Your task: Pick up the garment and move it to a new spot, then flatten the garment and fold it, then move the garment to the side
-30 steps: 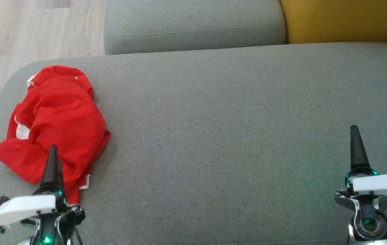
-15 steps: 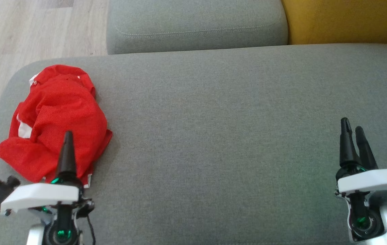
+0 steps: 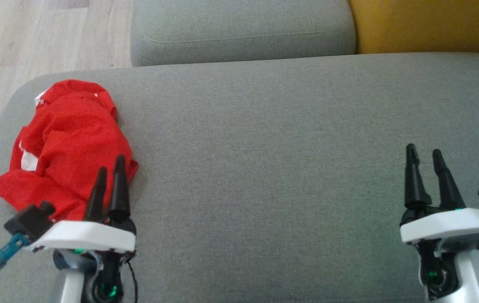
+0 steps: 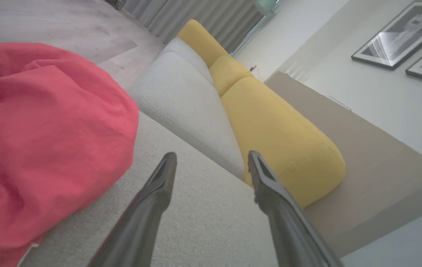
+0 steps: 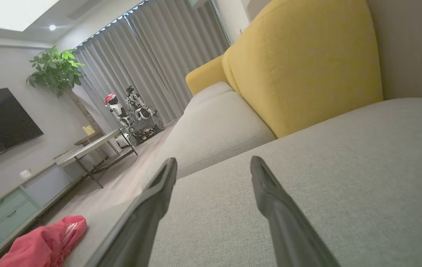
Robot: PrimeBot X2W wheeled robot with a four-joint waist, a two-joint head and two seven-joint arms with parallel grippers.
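Lying crumpled at the left end of the grey sofa seat (image 3: pixel 264 147), a red garment (image 3: pixel 65 143) rests just beside the left gripper (image 3: pixel 111 163), whose fingers are spread and hold nothing. Well apart on the right, the right gripper (image 3: pixel 423 149) hovers equally spread, with a yellow cushion (image 3: pixel 424 25) behind it.

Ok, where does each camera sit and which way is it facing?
Head view: on the head, looking down at the grey sofa seat; left gripper by the red garment, right gripper lower right.
Left wrist view: on that wrist, facing across the seat toward the yellow cushions; its open jaws show.
Right wrist view: on that wrist, low over the seat, facing the curtains; its open jaws show.
Shared: all three show the garment, seat and yellow cushions.
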